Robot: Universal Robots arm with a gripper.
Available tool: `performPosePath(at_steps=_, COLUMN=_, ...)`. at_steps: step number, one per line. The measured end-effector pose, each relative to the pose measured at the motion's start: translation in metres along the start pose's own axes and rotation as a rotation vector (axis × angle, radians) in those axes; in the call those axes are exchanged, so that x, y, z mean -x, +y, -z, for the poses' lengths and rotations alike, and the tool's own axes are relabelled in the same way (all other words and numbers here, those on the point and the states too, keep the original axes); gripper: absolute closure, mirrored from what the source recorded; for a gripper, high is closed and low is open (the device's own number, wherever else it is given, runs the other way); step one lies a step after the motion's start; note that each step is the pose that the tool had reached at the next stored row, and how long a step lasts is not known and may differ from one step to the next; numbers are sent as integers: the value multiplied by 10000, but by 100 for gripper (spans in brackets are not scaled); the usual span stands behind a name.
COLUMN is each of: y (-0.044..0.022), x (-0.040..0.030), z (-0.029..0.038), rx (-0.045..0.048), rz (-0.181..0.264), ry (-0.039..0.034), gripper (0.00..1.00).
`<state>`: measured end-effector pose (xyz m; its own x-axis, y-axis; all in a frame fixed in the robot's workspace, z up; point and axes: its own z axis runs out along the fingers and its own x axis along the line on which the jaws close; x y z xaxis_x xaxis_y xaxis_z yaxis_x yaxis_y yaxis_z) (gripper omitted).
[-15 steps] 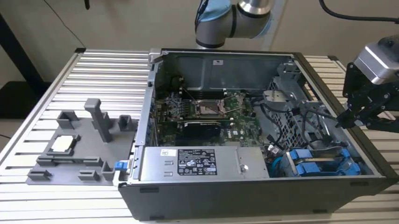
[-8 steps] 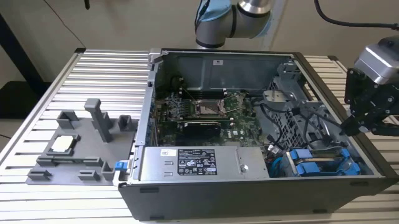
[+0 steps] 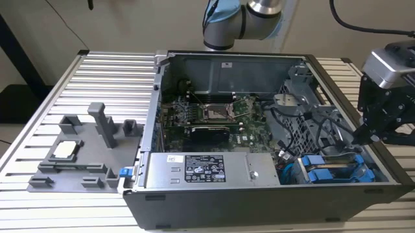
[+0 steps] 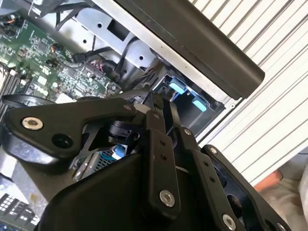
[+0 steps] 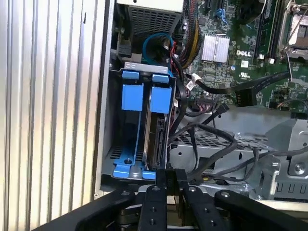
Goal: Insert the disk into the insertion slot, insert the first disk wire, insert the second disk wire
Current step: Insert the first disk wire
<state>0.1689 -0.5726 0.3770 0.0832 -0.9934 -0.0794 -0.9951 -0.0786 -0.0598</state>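
Observation:
The disk (image 5: 157, 137) stands on edge in the insertion slot (image 5: 111, 120) of the grey drive cage, its blue carrier (image 5: 161, 94) beside a second blue carrier (image 5: 132, 96). In the exterior view the blue carriers (image 3: 331, 170) sit in the front corner of the open case, at that view's right. My gripper (image 5: 171, 177) hangs just off the disk's connector end, fingers slightly apart, most likely closed on something between them. It hovers over the case's right wall (image 3: 371, 138) in the exterior view. Loose black wires (image 5: 202, 132) with a free plug (image 5: 222, 109) lie next to the disk.
The open computer case (image 3: 259, 204) lies on a slatted metal table (image 3: 110, 73). Inside are the motherboard (image 3: 214, 114), a power supply (image 3: 207, 170) and a perforated cage (image 5: 226, 154). A grey fixture (image 3: 77, 150) stands at the exterior view's left.

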Motion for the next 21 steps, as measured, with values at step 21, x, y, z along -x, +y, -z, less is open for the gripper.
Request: performPosePath(at_steps=21, y=31, x=-9, z=-171, rx=295, rz=-636, ry=242, gripper=81)
